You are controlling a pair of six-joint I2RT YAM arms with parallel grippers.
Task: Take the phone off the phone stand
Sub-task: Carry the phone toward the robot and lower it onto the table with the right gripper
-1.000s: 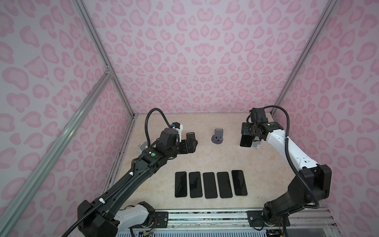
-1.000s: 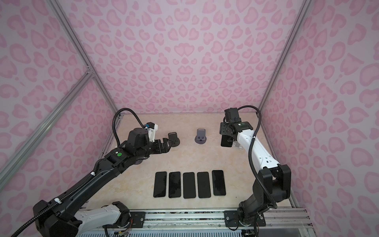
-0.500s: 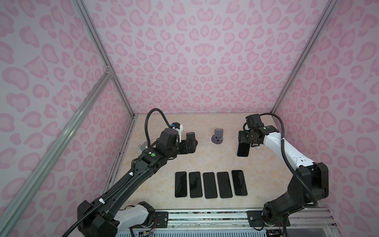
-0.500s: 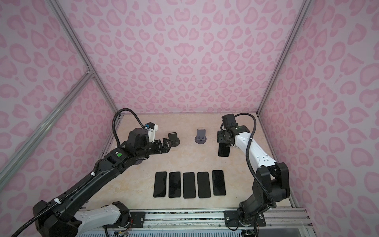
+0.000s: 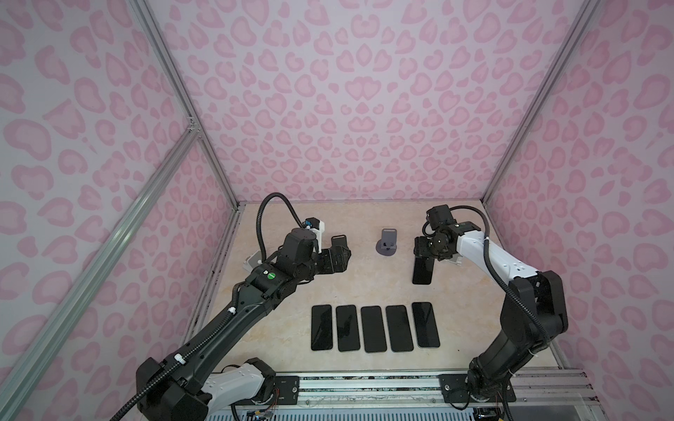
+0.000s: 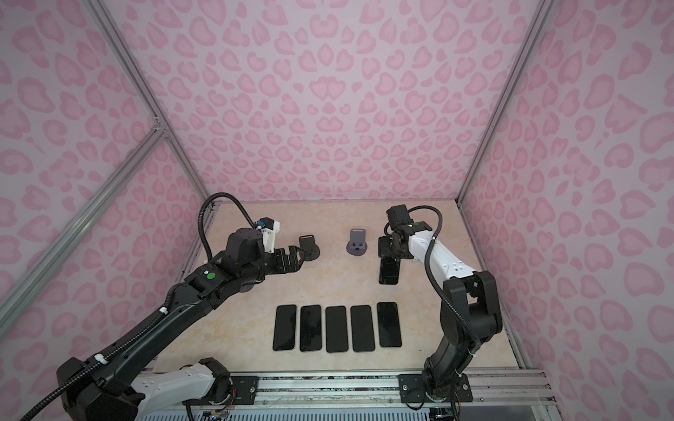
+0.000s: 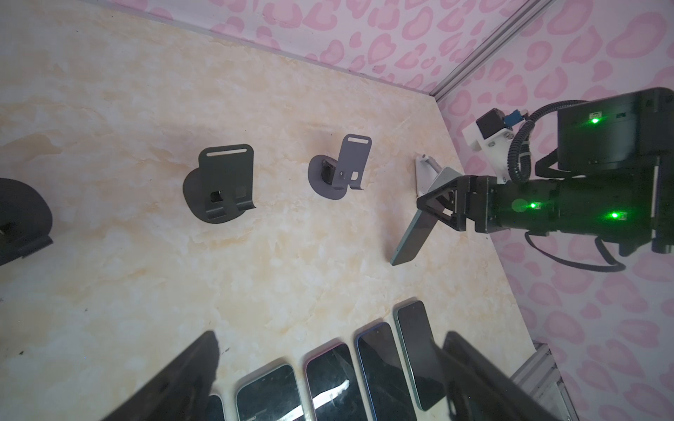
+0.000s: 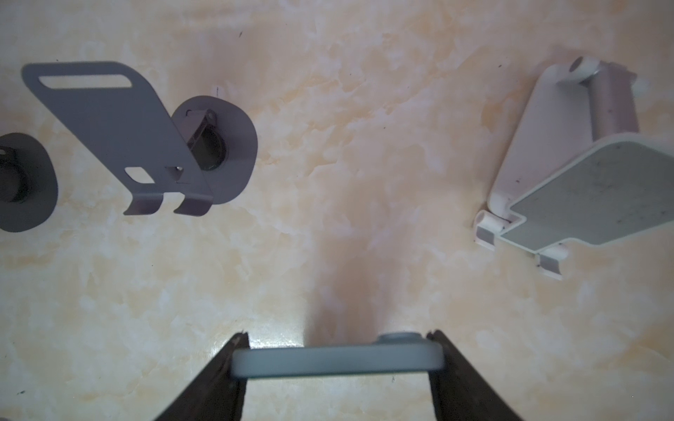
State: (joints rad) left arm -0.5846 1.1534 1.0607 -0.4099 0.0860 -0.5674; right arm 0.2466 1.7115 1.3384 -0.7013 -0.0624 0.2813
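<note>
While the left fingers (image 7: 175, 382) stand spread wide, they hover high up, well short of a dark phone stand (image 6: 309, 245) at the left rear of the counter (image 5: 364, 284). A grey phone stand (image 5: 387, 242) sits upright near the middle, well apart from both arms, with five spare phones (image 5: 374, 328) lying flat in a row in front of it. Further right, the right fingers (image 8: 215, 382) pinch the phone (image 5: 422, 271) across its width at its upper end. It hangs tilted, clear of the white phone stand (image 8: 547, 164) beside it. Its lower end is near the counter, but I cannot tell whether it touches.
</note>
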